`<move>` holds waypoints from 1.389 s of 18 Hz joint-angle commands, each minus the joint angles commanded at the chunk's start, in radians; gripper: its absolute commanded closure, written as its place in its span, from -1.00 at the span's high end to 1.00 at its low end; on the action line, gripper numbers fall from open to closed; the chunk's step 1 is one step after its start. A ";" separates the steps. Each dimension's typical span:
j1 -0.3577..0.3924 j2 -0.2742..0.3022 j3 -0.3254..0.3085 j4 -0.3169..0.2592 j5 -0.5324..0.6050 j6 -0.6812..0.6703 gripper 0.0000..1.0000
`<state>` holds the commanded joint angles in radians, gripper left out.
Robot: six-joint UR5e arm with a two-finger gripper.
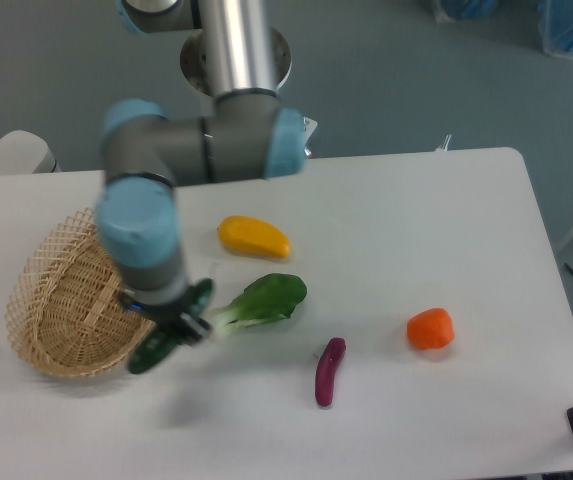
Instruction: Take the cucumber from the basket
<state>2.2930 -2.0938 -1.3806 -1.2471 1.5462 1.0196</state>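
Beside the basket (61,310), the arm bends down from its elbow, wrist pointing at the table (416,230); gripper (178,322) motion-blurred, jaws closed on the cucumber (164,335); cucumber dark green, glossy, tilted, just past the basket's right rim, above the table; basket tan wicker, oval, open-weave; bok choy (256,303) leafy, white-stemmed, just right of the gripper.

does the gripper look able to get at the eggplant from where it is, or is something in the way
Probably not right now: the gripper is shut on the cucumber, so its jaws are occupied. The path itself looks free; the eggplant lies alone on open table, apart from the bok choy.
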 joint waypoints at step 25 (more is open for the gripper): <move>0.152 -0.212 0.241 -0.008 0.028 0.333 -0.92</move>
<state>2.4452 -2.3056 -1.1397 -1.2548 1.5738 1.3530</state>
